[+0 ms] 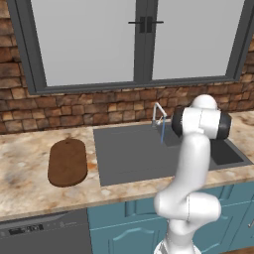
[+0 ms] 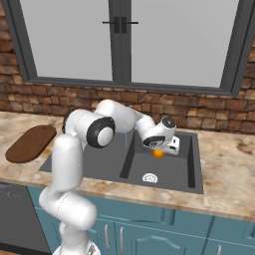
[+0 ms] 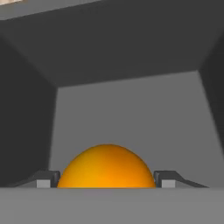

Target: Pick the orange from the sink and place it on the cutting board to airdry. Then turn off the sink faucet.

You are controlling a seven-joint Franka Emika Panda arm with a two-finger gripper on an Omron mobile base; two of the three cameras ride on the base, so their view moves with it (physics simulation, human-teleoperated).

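Note:
The orange sits between my two fingertips, which press against its sides. From the right base view the gripper points down into the sink, shut on the orange well above the basin floor. The sink faucet stands at the back rim with a thin blue stream running. The dark brown cutting board lies on the counter left of the sink, and it also appears at the far left as the cutting board.
A white drain mark lies on the sink floor near its front wall. Brick wall and a window run behind the counter. A dishwasher front sits below the board, beside blue cabinet doors.

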